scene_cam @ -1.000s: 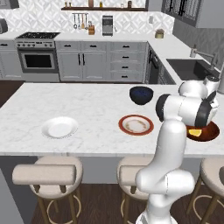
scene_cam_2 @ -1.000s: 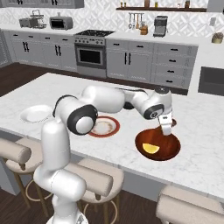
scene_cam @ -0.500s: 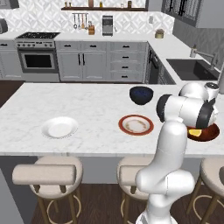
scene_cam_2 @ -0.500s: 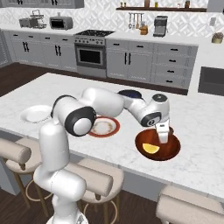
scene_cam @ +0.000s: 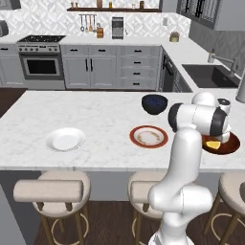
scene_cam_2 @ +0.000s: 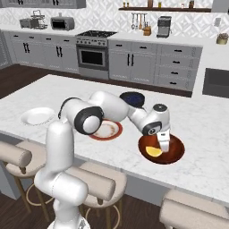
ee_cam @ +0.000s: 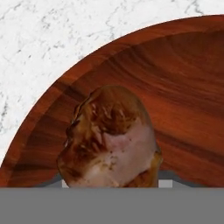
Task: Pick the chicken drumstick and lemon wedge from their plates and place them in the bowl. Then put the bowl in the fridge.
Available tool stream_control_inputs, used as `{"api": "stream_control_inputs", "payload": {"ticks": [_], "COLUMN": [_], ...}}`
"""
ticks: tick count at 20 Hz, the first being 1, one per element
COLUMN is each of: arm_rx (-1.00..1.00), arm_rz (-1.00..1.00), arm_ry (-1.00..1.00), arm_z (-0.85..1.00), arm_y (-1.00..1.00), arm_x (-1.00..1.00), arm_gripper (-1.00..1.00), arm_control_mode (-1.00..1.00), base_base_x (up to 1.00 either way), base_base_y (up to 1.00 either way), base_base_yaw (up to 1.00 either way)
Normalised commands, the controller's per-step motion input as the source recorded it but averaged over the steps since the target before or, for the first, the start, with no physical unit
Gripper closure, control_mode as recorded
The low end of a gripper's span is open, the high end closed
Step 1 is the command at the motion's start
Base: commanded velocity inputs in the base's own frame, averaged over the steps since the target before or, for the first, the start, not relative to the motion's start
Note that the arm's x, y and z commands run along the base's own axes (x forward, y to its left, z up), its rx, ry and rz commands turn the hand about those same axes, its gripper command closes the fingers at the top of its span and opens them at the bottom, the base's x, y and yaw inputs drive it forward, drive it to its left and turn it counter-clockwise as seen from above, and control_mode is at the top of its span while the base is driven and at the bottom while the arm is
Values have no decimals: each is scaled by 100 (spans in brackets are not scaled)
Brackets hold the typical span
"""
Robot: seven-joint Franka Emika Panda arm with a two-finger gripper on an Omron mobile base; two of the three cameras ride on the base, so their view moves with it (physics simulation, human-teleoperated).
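The chicken drumstick [ee_cam: 111,140] fills the lower middle of the hand view, right at my fingers, with the inside of the reddish-brown bowl [ee_cam: 175,87] just beneath it. My gripper [scene_cam_2: 165,146] points down into the bowl [scene_cam_2: 176,154] at the island's right end, shut on the drumstick. The lemon wedge [scene_cam_2: 154,152] lies in the bowl beside the gripper, and the left base view also shows the yellow wedge [scene_cam: 214,144] in the bowl [scene_cam: 233,143]. The terracotta-rimmed plate [scene_cam: 149,136] and the white plate [scene_cam: 65,139] are bare. The fridge is out of view.
A dark navy bowl [scene_cam: 154,103] stands behind the terracotta plate. Three padded stools [scene_cam: 50,189] line the island's near edge. A sink [scene_cam: 211,75] sits in the counter at the back right, and a stove [scene_cam: 40,55] at the back left.
The gripper has come down a little, lower into the bowl, with the drumstick still in it. Plates, navy bowl and lemon wedge have not moved.
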Motion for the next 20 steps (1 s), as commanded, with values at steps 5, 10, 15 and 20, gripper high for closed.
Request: {"api": "stream_control_inputs", "payload": {"ticks": [5,10,15,20], "arm_rx": [0,0,0,0], "arm_rz": [0,0,0,0], "arm_ry": [4,-1,-18,-17], "arm_z": [-15,0,19,61], "arm_y": [0,0,0,0], "arm_x": [0,-13,-46,-67], "arm_gripper": [-100,-100,-100,-100], "arm_control_mode": [-100,-100,-100,-100], "base_base_x": [0,0,0,0], "base_base_y": [0,0,0,0], "base_base_yaw": [0,0,0,0]}}
